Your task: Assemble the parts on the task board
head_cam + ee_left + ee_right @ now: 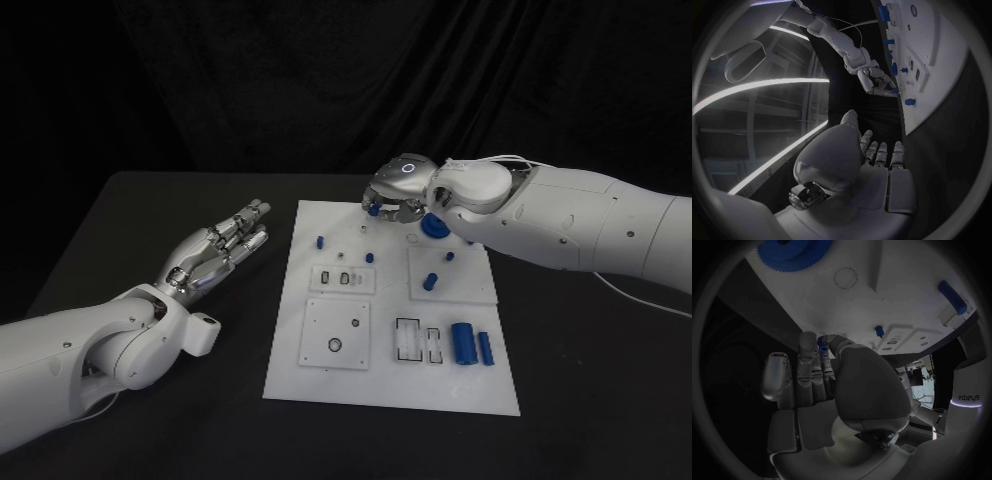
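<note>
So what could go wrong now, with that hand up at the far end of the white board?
The right hand pinches a small blue part only at its fingertips, so it might slip out. A blue gear lies close beside that hand and could get nudged. The left hand hovers off the task board, so the board might shift.

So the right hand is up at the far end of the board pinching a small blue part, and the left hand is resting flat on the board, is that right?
Not quite. The left hand is off the board, open over the black table beside it, as the head view shows. The rest holds: the right hand is at the board's far end, pinching a small blue part.
</note>
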### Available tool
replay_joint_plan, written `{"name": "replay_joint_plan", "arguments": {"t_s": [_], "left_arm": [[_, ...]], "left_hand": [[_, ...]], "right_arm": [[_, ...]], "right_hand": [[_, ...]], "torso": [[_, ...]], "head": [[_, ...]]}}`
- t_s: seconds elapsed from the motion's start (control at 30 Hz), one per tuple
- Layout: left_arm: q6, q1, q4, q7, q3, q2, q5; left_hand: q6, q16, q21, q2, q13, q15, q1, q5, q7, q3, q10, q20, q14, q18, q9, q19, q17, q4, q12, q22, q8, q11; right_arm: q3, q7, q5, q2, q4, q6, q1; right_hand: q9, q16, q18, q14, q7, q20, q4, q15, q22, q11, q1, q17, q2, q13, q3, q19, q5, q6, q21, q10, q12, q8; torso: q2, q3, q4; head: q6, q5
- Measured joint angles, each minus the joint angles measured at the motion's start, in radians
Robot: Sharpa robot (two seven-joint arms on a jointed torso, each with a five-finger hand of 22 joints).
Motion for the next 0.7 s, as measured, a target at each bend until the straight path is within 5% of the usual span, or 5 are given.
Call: {"name": "replay_joint_plan", "arguments": {"t_s": [0.7], "left_arm": [[0.008,0.0,-0.012,0.0,0.0,0.006,0.0]], "left_hand": [[0.004,0.0,0.0,0.0,0.0,0.004,0.0,0.0,0.004,0.0,0.0,0.0,0.004,0.0,0.0,0.0,0.0,0.0,0.0,0.0,0.0,0.0]], "right_arm": [[0.002,0.002,0.0,0.021,-0.029,-0.002,-0.012]], "right_hand": [[0.002,-0.004,0.0,0.0,-0.002,0.0,0.003,0.0,0.001,0.0,0.0,-0.002,0.0,-0.001,0.003,0.0,0.0,-0.002,0.0,0.0,-0.004,-0.001]], "torso": [[0.0,-0.0013,0.0023]], "head": [[-0.004,0.0]]}}
